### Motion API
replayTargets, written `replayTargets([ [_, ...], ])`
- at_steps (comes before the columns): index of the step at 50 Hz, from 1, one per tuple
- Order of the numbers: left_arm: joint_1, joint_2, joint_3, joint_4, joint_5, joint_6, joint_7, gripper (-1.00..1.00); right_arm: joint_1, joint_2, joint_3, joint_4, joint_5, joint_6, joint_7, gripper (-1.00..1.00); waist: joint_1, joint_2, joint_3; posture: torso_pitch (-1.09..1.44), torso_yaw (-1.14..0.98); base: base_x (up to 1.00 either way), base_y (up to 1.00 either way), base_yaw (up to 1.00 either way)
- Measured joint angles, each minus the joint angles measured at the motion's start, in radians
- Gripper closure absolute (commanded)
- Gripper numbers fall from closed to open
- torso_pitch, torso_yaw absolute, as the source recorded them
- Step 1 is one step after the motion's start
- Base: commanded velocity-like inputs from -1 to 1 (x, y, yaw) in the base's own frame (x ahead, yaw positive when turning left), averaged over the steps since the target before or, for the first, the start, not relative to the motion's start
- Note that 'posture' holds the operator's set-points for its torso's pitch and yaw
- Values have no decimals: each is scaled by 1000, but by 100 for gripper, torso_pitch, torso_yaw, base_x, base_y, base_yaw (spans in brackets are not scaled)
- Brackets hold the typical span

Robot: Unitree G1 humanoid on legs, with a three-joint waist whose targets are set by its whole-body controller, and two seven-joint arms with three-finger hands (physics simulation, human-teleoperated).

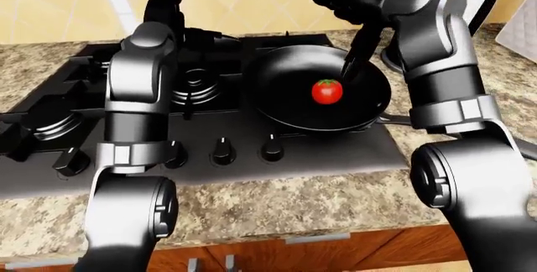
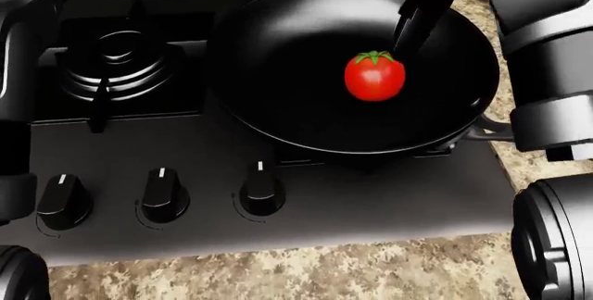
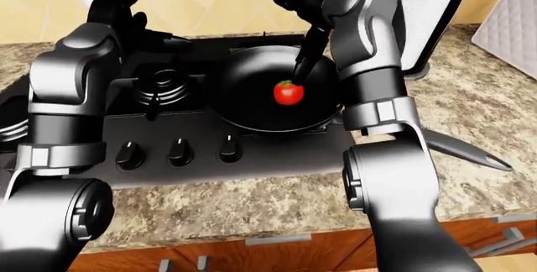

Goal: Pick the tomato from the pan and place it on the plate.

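Observation:
A red tomato (image 2: pixel 375 76) with a green stalk lies right of centre in the black pan (image 2: pixel 287 71) on the stove's right burner. My right hand (image 1: pixel 350 58) hangs over the pan's upper right part. Its long fingers (image 2: pixel 414 26) point down and end just above and to the right of the tomato; whether they touch it I cannot tell. They hold nothing and stand open. My left hand (image 1: pixel 168 4) is raised above the stove's top left with its fingers spread, also with nothing in it. No plate shows in any view.
The pan handle (image 3: pixel 461 149) sticks out right over the granite counter (image 3: pixel 470 96). Several knobs (image 2: pixel 162 194) line the stove's lower edge, with a burner grate (image 2: pixel 116 57) left of the pan. A dark appliance (image 3: pixel 423 14) and a quilted grey box (image 3: pixel 512 23) stand at the top right.

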Motion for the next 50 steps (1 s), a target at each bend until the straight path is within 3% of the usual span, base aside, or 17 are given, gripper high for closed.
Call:
replayTargets([
  [24, 9, -2, 3, 18, -1, -18, 2, -100, -36, 38, 8, 27, -188, -170, 80, -100, -2, 4, -3, 0, 0, 0, 0, 0],
  [36, 15, -7, 0, 38, 3, -34, 4, -100, 44, 62, 15, -65, -233, -196, 174, -100, -2, 4, 0, 0, 0, 0, 0, 0],
  [50, 17, -8, -1, 28, 8, -39, 4, -100, 102, 87, 16, -78, -260, -246, 199, -100, -5, 6, -6, 0, 0, 0, 0, 0],
])
